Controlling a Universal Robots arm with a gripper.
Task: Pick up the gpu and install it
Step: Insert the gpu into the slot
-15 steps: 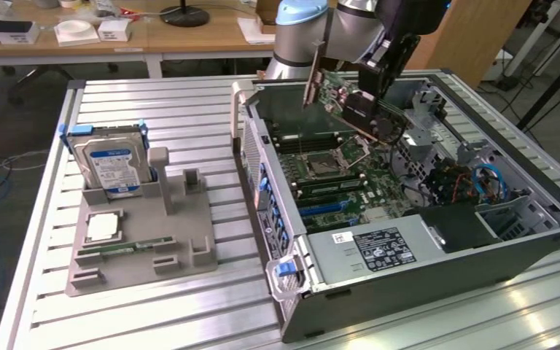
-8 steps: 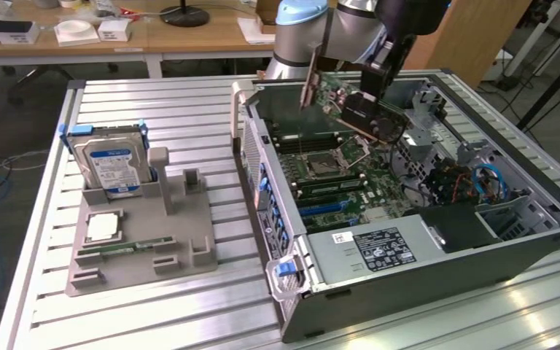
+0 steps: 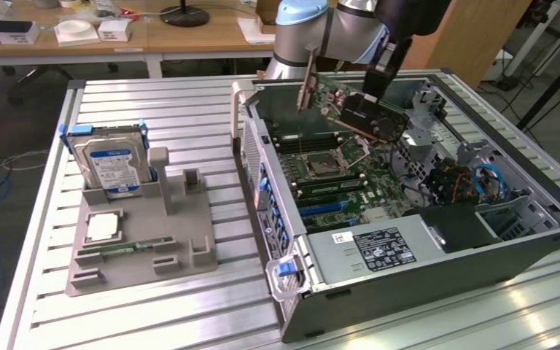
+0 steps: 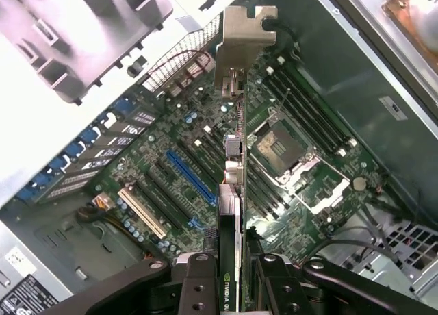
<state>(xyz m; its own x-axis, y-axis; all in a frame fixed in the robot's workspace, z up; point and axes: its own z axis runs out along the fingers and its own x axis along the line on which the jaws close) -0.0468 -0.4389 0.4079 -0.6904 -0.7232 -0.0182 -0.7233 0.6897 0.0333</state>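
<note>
The gpu (image 3: 358, 109), a green card with a black cooler block and a silver end bracket (image 3: 306, 86), hangs tilted over the open computer case (image 3: 513, 240). My gripper (image 3: 384, 67) is opening on its upper edge. In the wrist view the gpu (image 4: 231, 185) is seen edge-on between my gripper (image 4: 233, 277) fingers (image 4: 197, 277), with its bracket (image 4: 241, 44) at the far end. Below it lies the motherboard (image 4: 171, 144) with a blue slot (image 4: 190, 174) and a white slot (image 4: 144, 212). The card is above the board, apart from the slots.
A grey fixture (image 3: 178, 233) on the slatted table at the exterior view's left holds a hard drive (image 3: 113, 164), a memory stick (image 3: 125, 248) and a chip (image 3: 103, 226). Inside the case are a power supply (image 3: 372, 248), cables (image 3: 484, 182) and a CPU socket (image 4: 284, 147).
</note>
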